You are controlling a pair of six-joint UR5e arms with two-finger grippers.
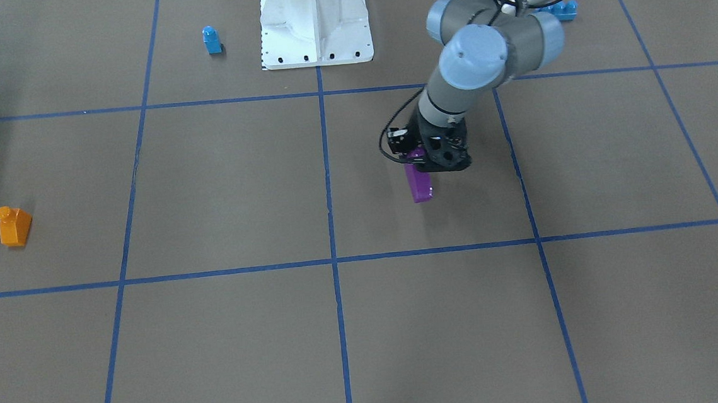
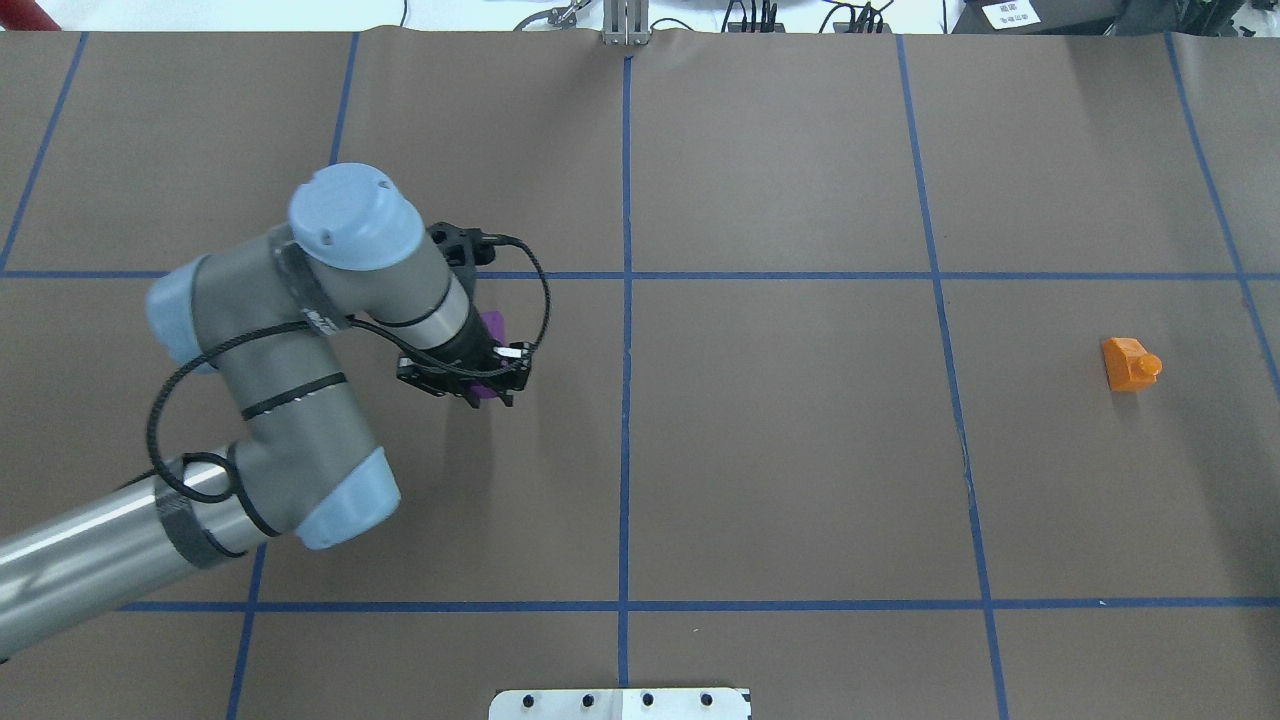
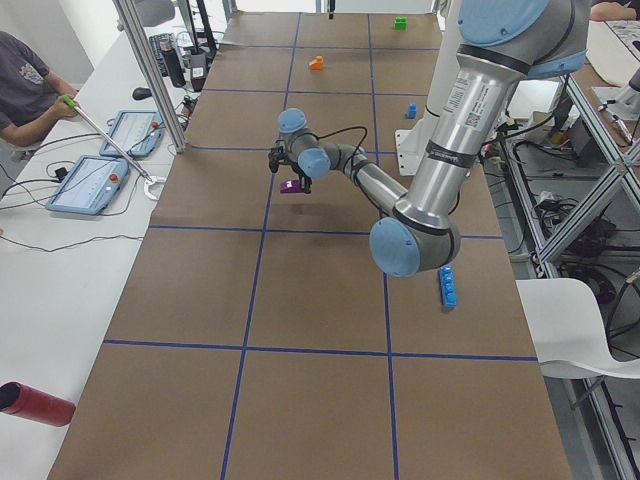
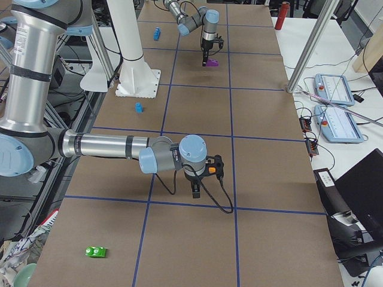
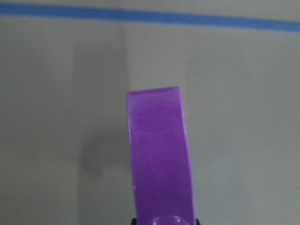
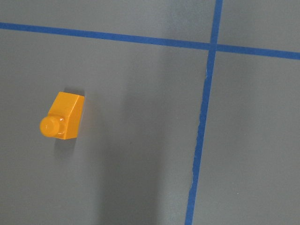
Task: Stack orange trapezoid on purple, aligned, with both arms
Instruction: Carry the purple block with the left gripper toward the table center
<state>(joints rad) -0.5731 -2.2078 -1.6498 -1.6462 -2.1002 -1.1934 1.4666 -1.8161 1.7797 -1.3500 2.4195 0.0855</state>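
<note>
The purple brick (image 1: pixel 420 184) is held in my left gripper (image 1: pixel 427 159), which is shut on its stud end, near the table's middle. It also shows in the overhead view (image 2: pixel 493 326) and fills the left wrist view (image 5: pixel 159 159), close over the brown table. The orange trapezoid (image 1: pixel 14 225) lies alone on the table far toward my right side (image 2: pixel 1130 362); the right wrist view sees it from above (image 6: pixel 63 121). My right gripper (image 4: pixel 194 188) shows only in the exterior right view, above the table near the orange trapezoid; it is open.
A small blue one-stud brick (image 1: pixel 212 40) stands beside the white robot base (image 1: pixel 315 24). A long blue brick (image 1: pixel 562 10) lies behind my left arm. A green brick (image 4: pixel 96 252) lies at the table's right end. Blue tape lines grid the brown surface.
</note>
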